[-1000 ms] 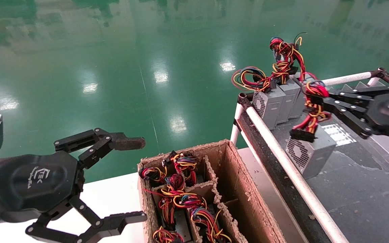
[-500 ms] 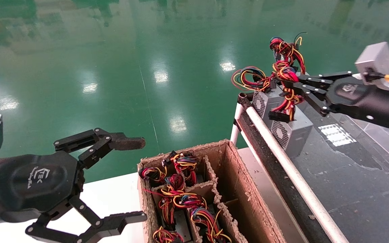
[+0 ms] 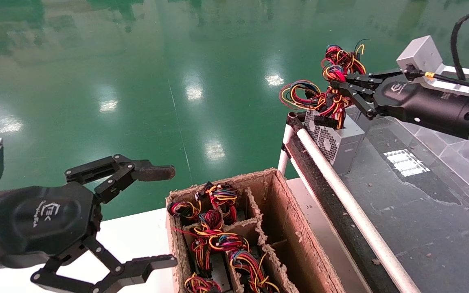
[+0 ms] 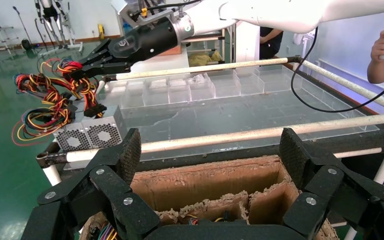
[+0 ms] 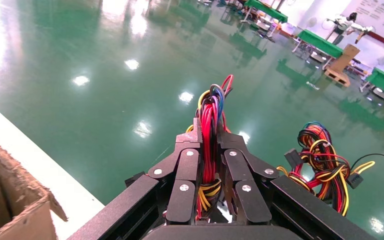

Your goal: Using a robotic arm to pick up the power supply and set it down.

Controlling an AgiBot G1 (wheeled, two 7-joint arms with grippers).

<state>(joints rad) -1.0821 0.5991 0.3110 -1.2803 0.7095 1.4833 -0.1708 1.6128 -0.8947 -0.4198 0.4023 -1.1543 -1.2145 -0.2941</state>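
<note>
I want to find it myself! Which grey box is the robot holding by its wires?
Look at the dark conveyor table with white rails, at its far corner. The power supply stands there at the front of a row of alike boxes. Only its wire bundle is pinched in the right gripper.

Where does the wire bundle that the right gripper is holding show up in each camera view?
Head view: wire bundle at upper right, in the right gripper.
Left wrist view: upper left, at that gripper's tips.
Right wrist view: centre, clamped between its fingers.
Shared landmark: the green floor.
</note>
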